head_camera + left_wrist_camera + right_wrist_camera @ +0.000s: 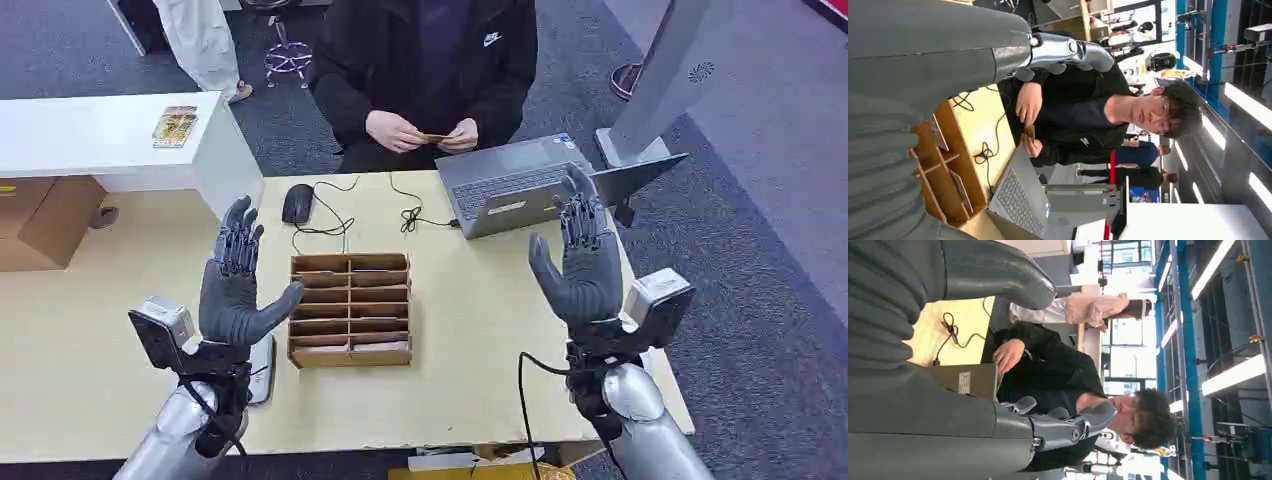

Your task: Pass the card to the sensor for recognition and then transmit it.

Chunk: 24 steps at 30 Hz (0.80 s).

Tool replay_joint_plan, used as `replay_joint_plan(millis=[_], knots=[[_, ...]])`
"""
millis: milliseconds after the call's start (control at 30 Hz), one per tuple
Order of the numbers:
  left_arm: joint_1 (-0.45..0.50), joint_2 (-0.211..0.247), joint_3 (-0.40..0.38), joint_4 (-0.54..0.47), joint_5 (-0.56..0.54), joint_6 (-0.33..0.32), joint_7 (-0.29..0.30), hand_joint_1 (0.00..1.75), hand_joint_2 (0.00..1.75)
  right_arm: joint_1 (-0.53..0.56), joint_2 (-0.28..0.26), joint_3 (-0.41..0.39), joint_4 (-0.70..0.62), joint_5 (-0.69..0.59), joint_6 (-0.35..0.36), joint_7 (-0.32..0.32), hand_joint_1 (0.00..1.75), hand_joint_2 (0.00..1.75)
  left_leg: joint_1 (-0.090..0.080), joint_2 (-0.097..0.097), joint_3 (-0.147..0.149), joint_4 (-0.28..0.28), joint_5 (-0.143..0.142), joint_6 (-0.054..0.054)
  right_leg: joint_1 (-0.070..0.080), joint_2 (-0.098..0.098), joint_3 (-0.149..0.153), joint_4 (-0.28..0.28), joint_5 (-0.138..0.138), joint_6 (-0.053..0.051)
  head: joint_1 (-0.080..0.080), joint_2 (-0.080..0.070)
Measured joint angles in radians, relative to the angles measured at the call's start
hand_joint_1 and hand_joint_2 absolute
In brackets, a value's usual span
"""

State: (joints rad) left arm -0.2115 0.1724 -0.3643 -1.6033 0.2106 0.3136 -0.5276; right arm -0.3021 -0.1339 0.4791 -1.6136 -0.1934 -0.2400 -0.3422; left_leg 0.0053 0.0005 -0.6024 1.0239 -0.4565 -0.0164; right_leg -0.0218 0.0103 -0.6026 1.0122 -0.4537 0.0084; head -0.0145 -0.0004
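A person in a black jacket sits across the table and holds a small brown card between both hands; the card also shows in the left wrist view. My left hand is raised above the table, palm forward, fingers spread, holding nothing, left of a wooden card rack. My right hand is also raised with fingers apart and empty, right of the rack and in front of the laptop. Both hands are well short of the card.
A black mouse and its loose cables lie between the rack and the person. A grey stand rises at the table's far right. A white counter adjoins the far left. A white device lies by my left wrist.
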Motion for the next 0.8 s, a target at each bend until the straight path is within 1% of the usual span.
replay_joint_plan(millis=[267,467,600,800], knots=[[0.000,0.000,0.000,0.001,-0.003,0.000,0.000,0.00,1.75,0.000,0.000,0.000,0.000,0.000,0.000,0.000,0.00,1.75,0.000,0.000,0.000,0.000,0.000,0.000,0.000,0.000,0.000,0.000,0.000,0.000,0.000,0.000],[-0.004,0.000,0.009,0.016,-0.023,0.025,0.000,0.00,1.75,0.000,0.000,0.000,0.000,0.000,0.000,0.000,0.00,1.75,0.000,0.000,0.000,0.000,0.000,0.000,0.000,0.000,0.000,0.000,0.000,0.000,0.000,0.000],[-0.019,0.002,0.021,0.034,-0.074,0.065,0.000,0.00,1.75,0.000,0.000,0.000,0.000,0.000,0.000,0.000,0.00,1.75,0.000,0.000,0.000,0.000,0.000,0.000,0.000,0.000,0.000,0.000,0.000,0.000,0.000,0.000],[-0.063,0.010,0.052,0.093,-0.164,0.132,0.000,0.00,1.75,0.000,0.000,0.000,0.000,0.000,0.000,0.000,0.00,1.75,0.000,0.000,0.000,0.000,0.000,0.000,0.000,0.000,0.000,0.000,0.000,0.000,0.000,0.000]])
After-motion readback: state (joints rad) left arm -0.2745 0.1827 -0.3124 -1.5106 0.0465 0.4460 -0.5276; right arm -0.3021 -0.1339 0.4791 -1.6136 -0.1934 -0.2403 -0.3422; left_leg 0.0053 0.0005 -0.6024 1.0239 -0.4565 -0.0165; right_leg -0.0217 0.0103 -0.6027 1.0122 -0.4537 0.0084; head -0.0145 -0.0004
